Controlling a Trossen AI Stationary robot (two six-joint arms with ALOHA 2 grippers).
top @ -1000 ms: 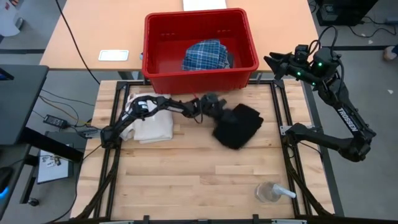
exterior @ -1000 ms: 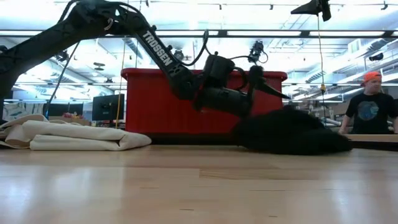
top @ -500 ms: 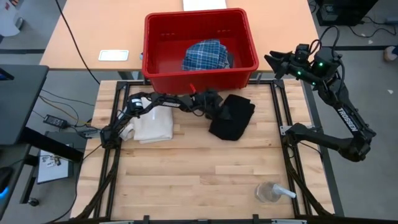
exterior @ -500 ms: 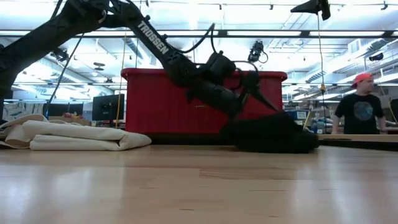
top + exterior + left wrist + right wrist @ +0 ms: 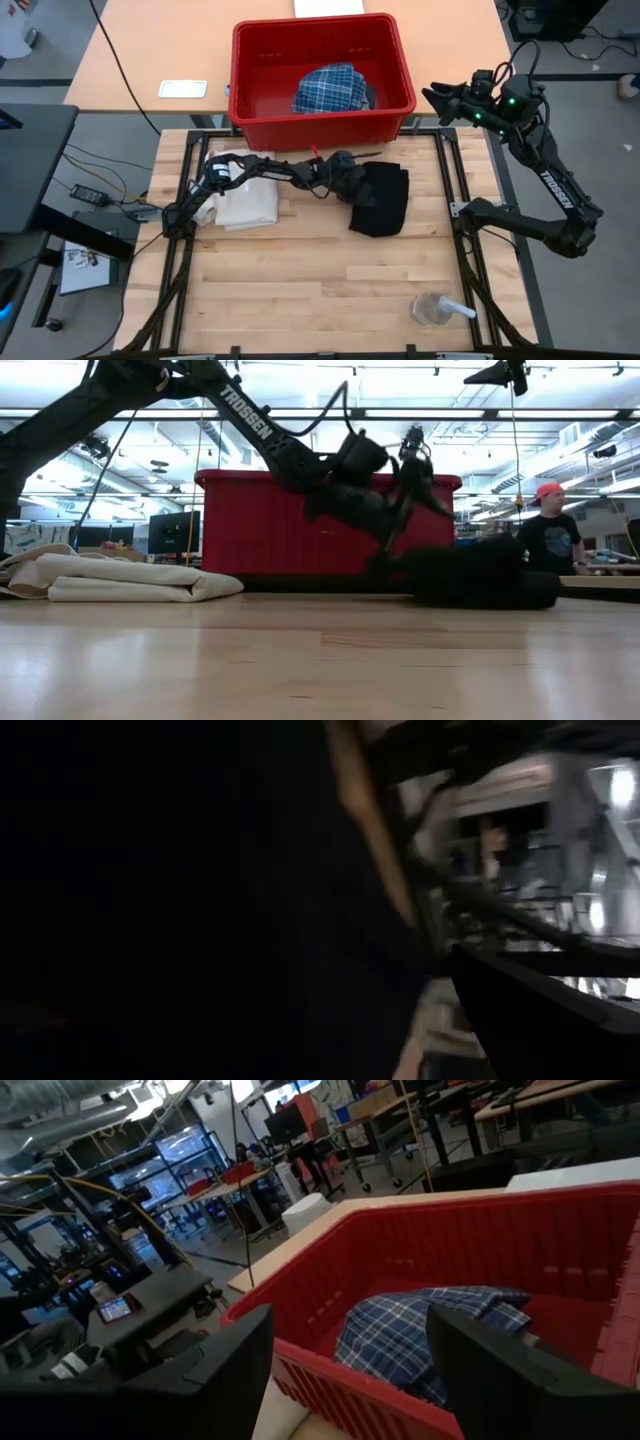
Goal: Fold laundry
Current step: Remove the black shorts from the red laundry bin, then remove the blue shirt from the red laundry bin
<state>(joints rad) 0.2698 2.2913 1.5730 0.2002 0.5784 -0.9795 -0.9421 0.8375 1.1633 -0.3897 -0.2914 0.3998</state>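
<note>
Touching left pincer (image 5: 352, 178): black garment (image 5: 381, 200)

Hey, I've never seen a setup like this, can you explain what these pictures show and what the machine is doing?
This is a two-armed robot at a wooden table, set to fold laundry. One picture looks straight down, one looks level across the tabletop, and two come from cameras on the wrists. The left gripper is at the edge of a black garment lying on the table; whether it grips it, I cannot tell. The right gripper waits raised beside a red bin with its fingers open. A plaid garment lies in the bin, and a folded pale cloth sits on the table's left.
</note>
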